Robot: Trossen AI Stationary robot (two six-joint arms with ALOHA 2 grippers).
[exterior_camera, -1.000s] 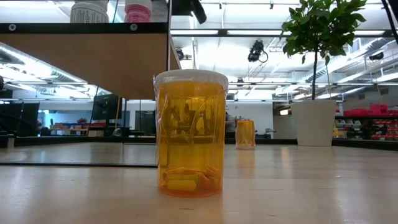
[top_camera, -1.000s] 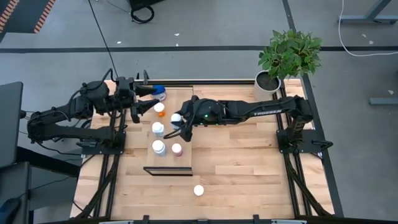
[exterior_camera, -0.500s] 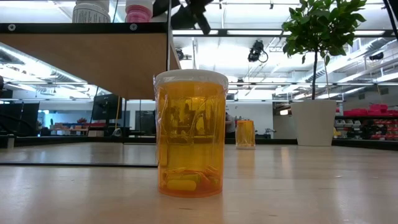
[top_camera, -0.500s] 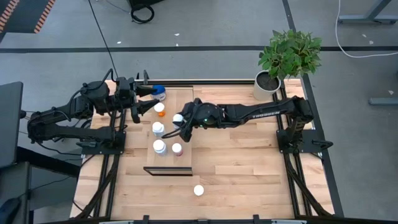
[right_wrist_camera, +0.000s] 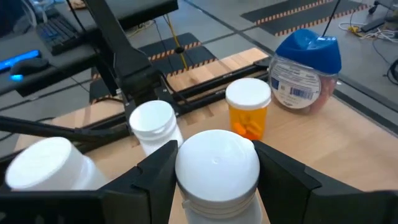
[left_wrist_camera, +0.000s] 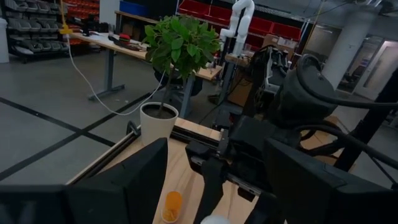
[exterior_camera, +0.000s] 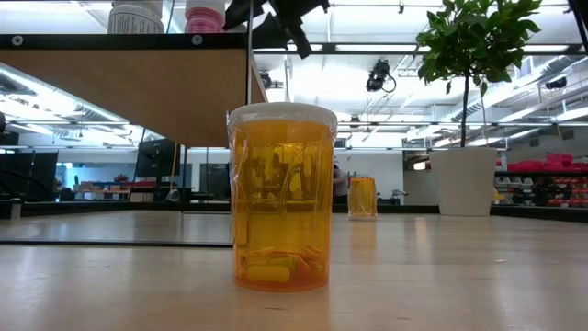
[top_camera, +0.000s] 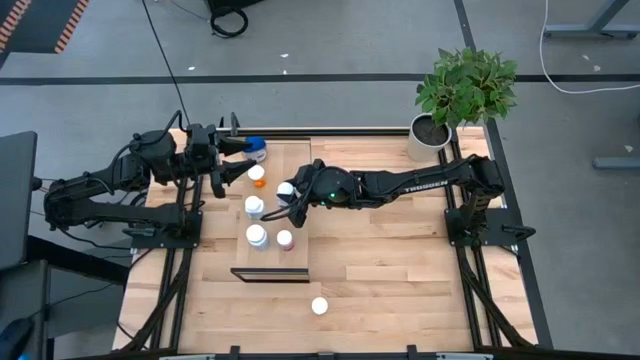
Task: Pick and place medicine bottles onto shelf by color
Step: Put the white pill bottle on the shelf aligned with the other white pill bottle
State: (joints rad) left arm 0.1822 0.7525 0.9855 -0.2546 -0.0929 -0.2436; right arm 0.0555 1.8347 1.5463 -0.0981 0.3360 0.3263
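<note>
Foreground, low view: orange bottle (exterior_camera: 280, 196) upright on the tabletop (exterior_camera: 441, 276), centre frame; same bottle at lower centre of the high view. Second orange bottle (exterior_camera: 362, 197) far behind, right of centre.

High view, centre: right gripper (top_camera: 288, 196) over the shelf (top_camera: 300, 225), fingers closed on a white-capped bottle (top_camera: 286, 189), seen between the fingers in the right wrist view (right_wrist_camera: 217, 165). Below it, three capped bottles standing on the shelf.

Upper left: left gripper (top_camera: 236, 158) with fingers apart, holding nothing, beside a blue-capped bottle (top_camera: 257, 149) and a small orange bottle (top_camera: 257, 174).

Upper right: plant pot (top_camera: 430, 132).
</note>
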